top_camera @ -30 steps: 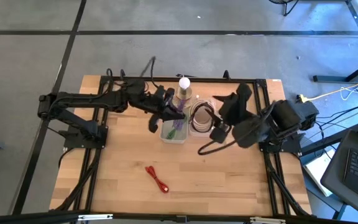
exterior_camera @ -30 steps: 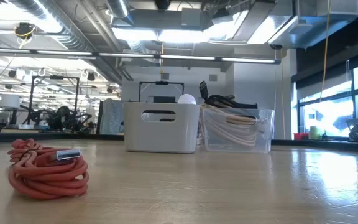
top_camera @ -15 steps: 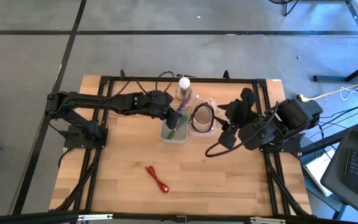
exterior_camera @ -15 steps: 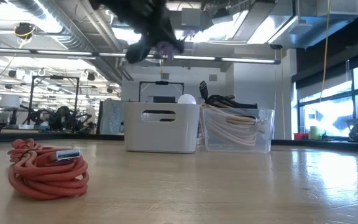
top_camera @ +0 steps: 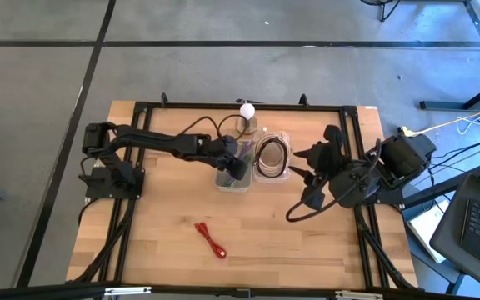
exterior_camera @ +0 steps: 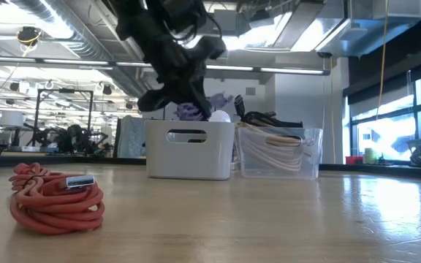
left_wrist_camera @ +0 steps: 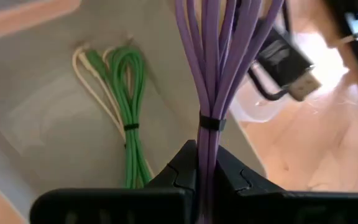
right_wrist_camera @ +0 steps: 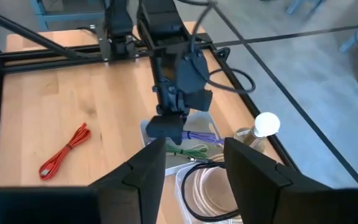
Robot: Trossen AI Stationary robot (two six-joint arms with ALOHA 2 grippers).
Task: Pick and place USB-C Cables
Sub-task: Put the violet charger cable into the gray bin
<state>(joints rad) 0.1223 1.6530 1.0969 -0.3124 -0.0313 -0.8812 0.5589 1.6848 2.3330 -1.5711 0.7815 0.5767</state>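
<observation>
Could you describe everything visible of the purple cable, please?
The purple cable is a thin, flexible cord folded into a narrow bundle and cinched by a dark tie. The left gripper is shut on it, holding it over the white bin, where a green cable already lies.

Purple cable (left_wrist_camera: pixel 211 68), green cable (left_wrist_camera: pixel 127 93), red cable (top_camera: pixel 211 240).

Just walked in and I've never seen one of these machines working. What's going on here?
The robot is sorting cables into bins. Its left gripper is shut on a purple cable bundle, holding it over the white bin, where a green cable bundle already lies. The clear bin beside it holds cream-white coils. A red cable bundle waits on the table. The right gripper hangs open off to the side, holding nothing.
</observation>
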